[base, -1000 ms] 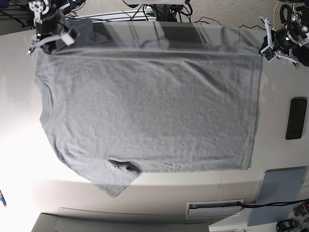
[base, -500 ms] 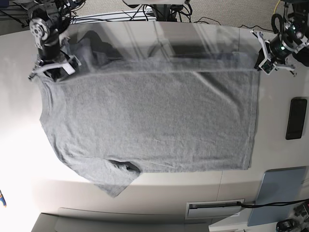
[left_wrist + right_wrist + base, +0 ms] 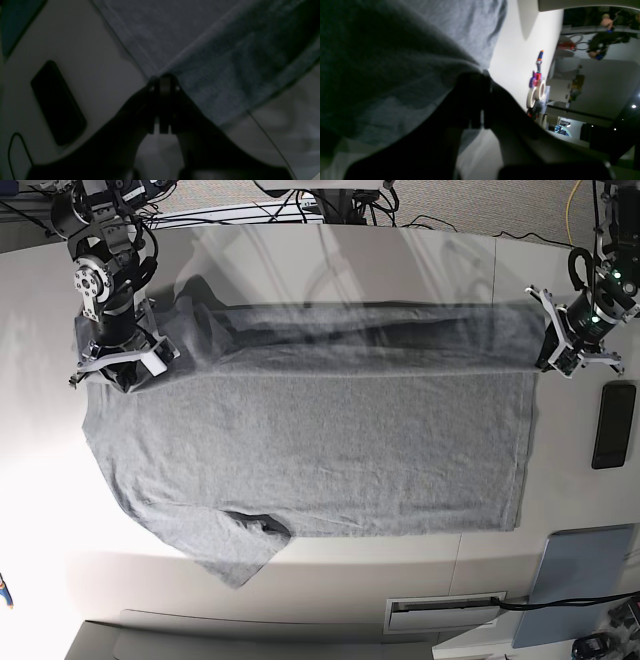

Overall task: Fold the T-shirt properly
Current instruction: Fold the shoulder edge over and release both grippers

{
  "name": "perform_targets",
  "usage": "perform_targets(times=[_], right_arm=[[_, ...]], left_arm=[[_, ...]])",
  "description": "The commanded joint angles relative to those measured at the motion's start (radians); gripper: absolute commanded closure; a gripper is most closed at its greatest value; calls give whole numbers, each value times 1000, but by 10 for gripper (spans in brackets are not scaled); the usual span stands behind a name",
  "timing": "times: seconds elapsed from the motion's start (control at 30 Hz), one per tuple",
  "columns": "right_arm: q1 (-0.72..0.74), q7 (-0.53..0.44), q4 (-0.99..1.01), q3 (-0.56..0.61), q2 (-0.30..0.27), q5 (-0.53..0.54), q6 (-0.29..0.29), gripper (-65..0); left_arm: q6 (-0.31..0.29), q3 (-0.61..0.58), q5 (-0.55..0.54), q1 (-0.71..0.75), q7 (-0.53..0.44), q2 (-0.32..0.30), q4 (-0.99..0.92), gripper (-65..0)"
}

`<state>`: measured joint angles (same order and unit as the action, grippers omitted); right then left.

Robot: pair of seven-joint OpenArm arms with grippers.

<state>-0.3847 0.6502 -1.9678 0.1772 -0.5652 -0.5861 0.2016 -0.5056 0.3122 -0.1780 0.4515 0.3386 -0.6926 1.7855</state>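
The grey T-shirt point(image 3: 320, 450) lies spread on the white table point(image 3: 40, 480), plain side up, neck toward the left. Its far edge is lifted and blurred above the cloth. My left gripper point(image 3: 556, 350) is at the shirt's far right corner, and in the left wrist view it point(image 3: 163, 78) is shut on the hem corner of the T-shirt point(image 3: 225, 50). My right gripper point(image 3: 122, 368) is at the far left shoulder; in the right wrist view it point(image 3: 482, 75) is shut on a bunch of the T-shirt point(image 3: 395, 50). One sleeve point(image 3: 235, 550) sticks out at the near edge.
A black phone point(image 3: 613, 425) lies right of the shirt and shows again as the phone point(image 3: 57, 102) in the left wrist view. A grey-blue pad point(image 3: 580, 575) sits at the near right. Tape rolls point(image 3: 536, 93) and a coloured tool stand past the table's left end.
Both grippers have come toward the near side with the shirt's far edge in them. The lifted edge now hangs over the shirt's body instead of the table's back.
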Motion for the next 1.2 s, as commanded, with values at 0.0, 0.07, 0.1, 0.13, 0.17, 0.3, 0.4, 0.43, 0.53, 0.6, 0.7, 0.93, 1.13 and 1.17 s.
perform_targets(times=[0.0,0.07,0.1,0.13,0.17,0.3,0.4,0.43,0.53,0.6,0.7,0.93,1.13,1.17], right_arm=[[6,-16,-13,-8,-16,-13,-20,0],[8,-30,-13,-8,-16,-13,-20,0],[14,-30,-13,-8,-16,-13,-20,0],[21,-30,-13,-8,-16,-13,-20,0],[29,-30,-13,-8,-16,-12,-20,0],[59,-30,-13,-8,-16,-5,-20,0],[61,-32,-13,-7,-14,-4,-19,0],[61,-32,-13,-8,-14,-4,-20,0],[61,-32,-13,-8,-14,-4,-19,0],[61,-32,-13,-8,-14,-4,-19,0],[61,-31,-13,-8,-14,-4,-19,0],[61,-30,-13,-8,-14,-4,-19,0],[61,-29,-13,-8,-14,-4,-20,0],[61,-29,-13,-8,-14,-4,-20,0]], left_arm=[[7,8,-10,-10,-18,-20,12,0],[-8,4,-10,-18,-18,-20,12,0],[-23,4,-11,-21,-18,-20,12,0],[-35,4,-18,-23,-18,-20,12,0],[-35,4,-18,-23,-18,-20,12,0],[-34,4,-18,-23,-18,-20,12,0],[-34,4,-18,-23,-18,-20,12,0],[-34,4,-18,-23,-19,-20,12,0],[-25,4,-18,-29,-25,-20,12,0],[-11,4,-18,-41,-25,-20,12,0],[-13,4,-18,-69,-23,-20,12,0],[-15,4,-18,-84,-22,-20,12,0],[-15,4,-18,-84,-22,-20,12,0],[-15,4,-18,-84,-23,-20,12,0]])
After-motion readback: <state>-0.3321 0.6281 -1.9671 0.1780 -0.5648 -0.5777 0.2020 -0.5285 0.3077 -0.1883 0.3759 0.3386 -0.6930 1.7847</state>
